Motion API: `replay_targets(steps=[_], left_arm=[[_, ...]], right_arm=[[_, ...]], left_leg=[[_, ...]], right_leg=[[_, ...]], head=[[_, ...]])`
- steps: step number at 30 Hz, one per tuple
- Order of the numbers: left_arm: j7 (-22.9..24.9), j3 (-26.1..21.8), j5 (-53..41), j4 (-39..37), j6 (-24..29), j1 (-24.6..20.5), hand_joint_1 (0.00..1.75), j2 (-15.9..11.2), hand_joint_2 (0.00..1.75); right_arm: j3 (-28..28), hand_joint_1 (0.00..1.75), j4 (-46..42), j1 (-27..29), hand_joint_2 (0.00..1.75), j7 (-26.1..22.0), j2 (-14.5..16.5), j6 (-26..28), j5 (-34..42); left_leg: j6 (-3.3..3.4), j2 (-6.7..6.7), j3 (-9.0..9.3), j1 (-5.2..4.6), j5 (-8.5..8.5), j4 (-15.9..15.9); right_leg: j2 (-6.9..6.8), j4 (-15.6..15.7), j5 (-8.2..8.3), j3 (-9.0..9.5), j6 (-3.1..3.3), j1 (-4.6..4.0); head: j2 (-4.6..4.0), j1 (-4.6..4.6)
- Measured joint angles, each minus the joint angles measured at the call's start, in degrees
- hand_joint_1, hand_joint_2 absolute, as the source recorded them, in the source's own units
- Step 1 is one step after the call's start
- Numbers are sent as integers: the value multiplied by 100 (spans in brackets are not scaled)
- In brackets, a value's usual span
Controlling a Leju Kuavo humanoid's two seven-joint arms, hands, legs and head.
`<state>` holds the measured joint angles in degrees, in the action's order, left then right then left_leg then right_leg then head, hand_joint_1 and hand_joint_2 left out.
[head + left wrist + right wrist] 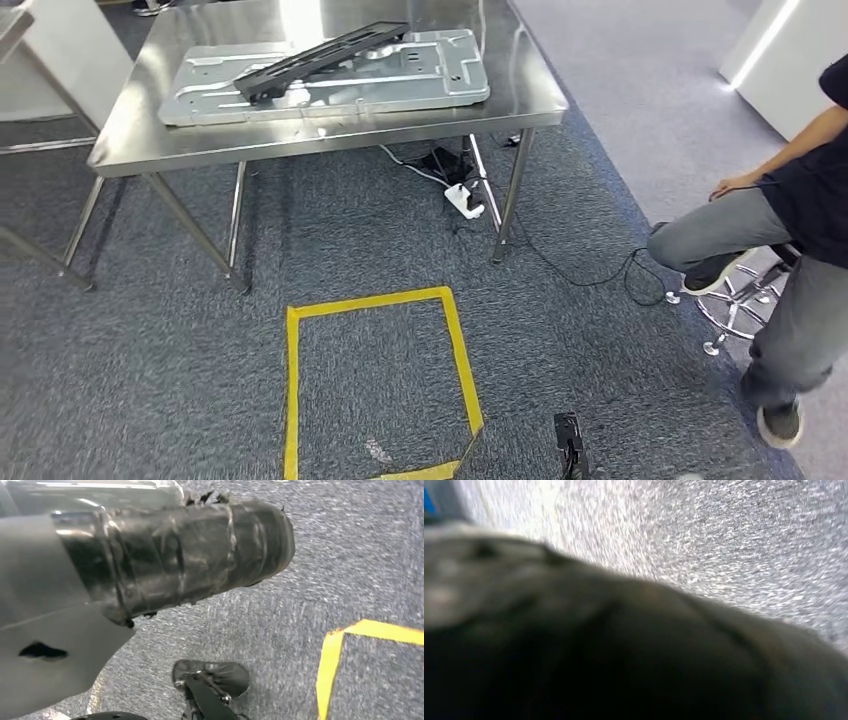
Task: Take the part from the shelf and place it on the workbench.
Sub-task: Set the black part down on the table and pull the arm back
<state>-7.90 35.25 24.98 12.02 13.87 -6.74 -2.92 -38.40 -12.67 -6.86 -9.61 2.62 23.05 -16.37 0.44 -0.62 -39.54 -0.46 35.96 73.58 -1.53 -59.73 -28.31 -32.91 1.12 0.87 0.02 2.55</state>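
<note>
My left hand (165, 560) hangs over the carpet (400, 250), its wrapped thumb plain but the fingers hidden, so I cannot tell its grip; my right hand (624, 645) is a blur, likewise unclear. A black part (320, 60) already lies on the metal panel (400, 85) on the far workbench (300, 135). I judge the placing done; best I keep my arms low and steady.

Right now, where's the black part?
Head view: the black part lies tilted across the silver metal panel on the steel workbench, upper left, beyond the yellow tape square.
</note>
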Motion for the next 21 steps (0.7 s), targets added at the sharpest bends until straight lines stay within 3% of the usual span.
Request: replay_targets(steps=[1,2,4,6,8,10,12,14,16,17,18,19,21], left_arm=[[6,21,-5,0,9,5,0,7,0],[12,40,-7,0,16,12,0,14,0],[18,57,-6,0,28,19,0,19,0],[22,61,-5,0,40,6,0,19,0],[28,70,-3,0,47,-5,0,20,0],[37,94,3,0,53,5,0,20,0],[48,111,19,0,57,18,0,25,0],[54,116,39,0,61,11,0,34,0],[52,121,54,0,63,7,0,38,0],[51,122,59,0,65,12,0,40,0],[47,123,66,0,69,19,0,43,0],[41,123,76,0,74,24,0,48,0],[27,123,91,0,90,20,0,57,0]], right_arm=[[18,0,11,3,0,17,1,-5,-75],[38,0,21,4,0,38,3,-13,-141],[86,0,31,0,0,98,19,-40,-263],[132,0,36,-8,0,168,45,-74,-373],[170,0,45,-17,0,249,63,-86,-454],[217,0,53,-22,0,347,74,-81,-497],[246,0,58,-22,0,430,86,-73,-486],[251,0,63,-9,0,492,93,-68,-449],[254,0,71,15,0,548,95,-69,-438],[256,0,75,23,0,570,95,-74,-445],[258,0,78,27,0,586,95,-85,-453],[261,0,80,26,0,596,95,-101,-462],[267,0,82,20,0,599,95,-142,-483]], left_leg=[[-11,18,-50,12,31,159],[-6,32,13,17,-47,93],[56,139,458,1,-405,-672],[142,386,845,-47,-609,-1398],[193,478,903,-97,-629,-1585],[225,353,911,-87,-708,-1665],[258,230,954,-32,-807,-1778],[285,105,937,-8,-870,-1818],[293,-47,877,-13,-888,-1783],[292,-126,854,-14,-889,-1755],[284,-210,834,-12,-885,-1716],[271,-293,813,-9,-873,-1668],[226,-444,745,-5,-839,-1551]], right_leg=[[-70,-1,1,-6,-1,-3],[-138,-2,2,-5,-2,-7],[-265,-1,3,11,-5,-24],[-378,26,16,37,-32,-36],[-488,65,43,61,-90,-27],[-545,89,52,87,-158,-19],[-299,-76,-100,32,-213,-17],[29,-678,-465,-224,-240,-12],[124,-1327,-720,-510,-252,-16],[134,-1420,-699,-548,-255,-19],[147,-1284,-566,-480,-255,-18],[195,-939,-357,-311,-254,-9],[458,-238,-109,21,-241,23]], head=[[0,-1],[0,-1],[0,-1],[0,3],[0,-3],[0,-13],[0,-10],[0,-8],[0,-9],[0,-8],[0,-8],[0,-8],[0,-10]])
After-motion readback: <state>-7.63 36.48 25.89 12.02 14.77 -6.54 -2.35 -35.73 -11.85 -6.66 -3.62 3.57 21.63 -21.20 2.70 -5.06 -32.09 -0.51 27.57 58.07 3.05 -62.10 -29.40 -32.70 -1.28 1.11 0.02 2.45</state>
